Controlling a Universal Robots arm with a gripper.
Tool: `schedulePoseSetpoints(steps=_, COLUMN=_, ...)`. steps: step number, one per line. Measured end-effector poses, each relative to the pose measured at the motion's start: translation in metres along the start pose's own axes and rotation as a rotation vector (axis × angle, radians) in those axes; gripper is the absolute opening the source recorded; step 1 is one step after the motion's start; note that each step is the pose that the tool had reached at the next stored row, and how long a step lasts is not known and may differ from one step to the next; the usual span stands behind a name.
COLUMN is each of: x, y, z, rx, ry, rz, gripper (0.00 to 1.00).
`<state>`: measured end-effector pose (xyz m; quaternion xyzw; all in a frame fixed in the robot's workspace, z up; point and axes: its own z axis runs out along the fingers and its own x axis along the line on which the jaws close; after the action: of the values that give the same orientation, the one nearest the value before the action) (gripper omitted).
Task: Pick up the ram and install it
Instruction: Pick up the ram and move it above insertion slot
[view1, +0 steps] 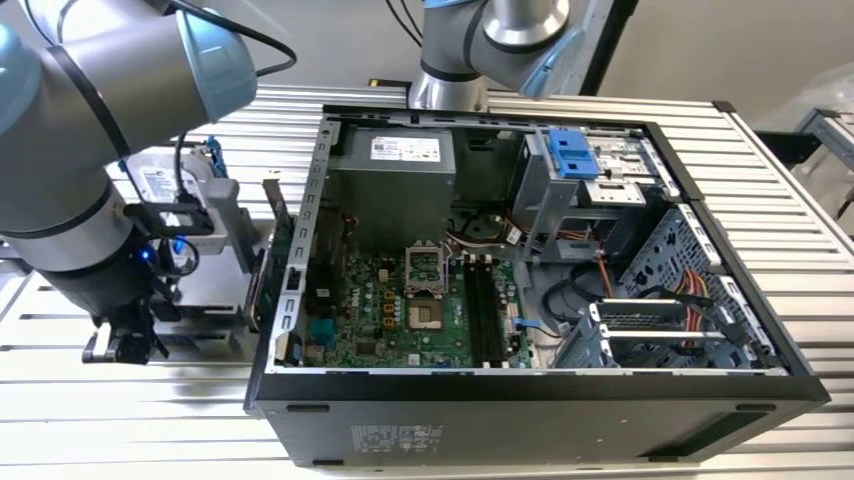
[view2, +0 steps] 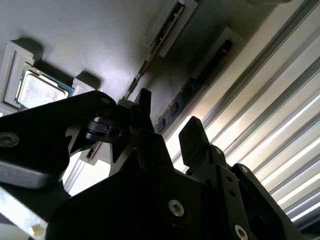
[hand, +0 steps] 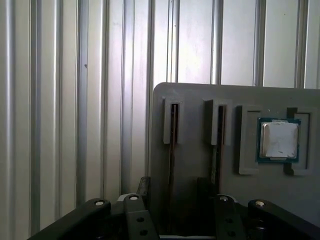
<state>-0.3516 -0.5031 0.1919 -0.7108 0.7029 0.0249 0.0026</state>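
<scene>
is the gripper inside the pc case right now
No, the gripper hangs outside the case, beside its wall on the exterior view's left.

No print is resolving legibly. A white label (view1: 404, 148) is sitting on the power supply (view1: 394, 190) at the computer case's (view1: 534, 405) 12 o'clock. A pale sticker (view1: 394, 438) is showing on its outer wall at 6 o'clock.

The lower end of the ram (hand: 173, 127) is hidden behind the claw (hand: 175, 189).
</scene>
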Motion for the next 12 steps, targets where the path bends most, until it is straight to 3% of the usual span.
schedulePoseSetpoints(steps=11, x=0.0001, y=0.0005, z=0.0015, rx=-0.0001, ry=0.0000, rz=0.000, gripper=1.00)
schedulePoseSetpoints(steps=12, x=0.0001, y=0.0005, z=0.0015, rx=-0.0002, ry=0.0001, rz=0.000, gripper=0.00)
